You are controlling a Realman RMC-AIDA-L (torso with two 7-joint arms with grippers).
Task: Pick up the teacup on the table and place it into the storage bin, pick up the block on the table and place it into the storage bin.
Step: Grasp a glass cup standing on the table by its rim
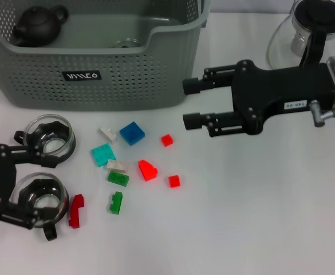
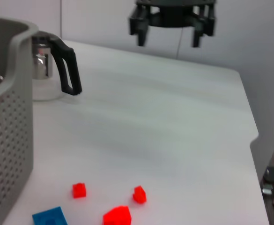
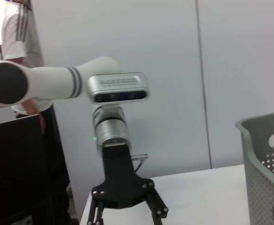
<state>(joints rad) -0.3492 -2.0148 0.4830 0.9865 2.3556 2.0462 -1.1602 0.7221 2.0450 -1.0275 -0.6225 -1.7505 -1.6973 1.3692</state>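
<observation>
From the head camera, the storage bin (image 1: 98,63) stands at the far side of a white surface (image 1: 259,217), with a dark teapot (image 1: 38,26) and a clear glass cup (image 1: 124,43) already inside it. In front of the bin lies a scatter of small blocks, among them a blue block (image 1: 132,133) and a red block (image 1: 148,170). The left hand (image 1: 27,183), released, sits in front of the bin's left end above two glass teacups (image 1: 50,134). The right hand (image 1: 193,103), fingers apart and holding nothing, hovers beside the bin's right wall; a glass pitcher (image 1: 304,34) stands farther right. From the left wrist, the bin wall, red blocks and the pitcher's black handle show on the pale surface. From the right wrist, the bin's corner, a plain grey wall and a bystander (image 3: 19,51) far from the bin appear. The blocks lie close together, so closing on one may nudge neighbours; the teacups' smooth glass could slip.
</observation>
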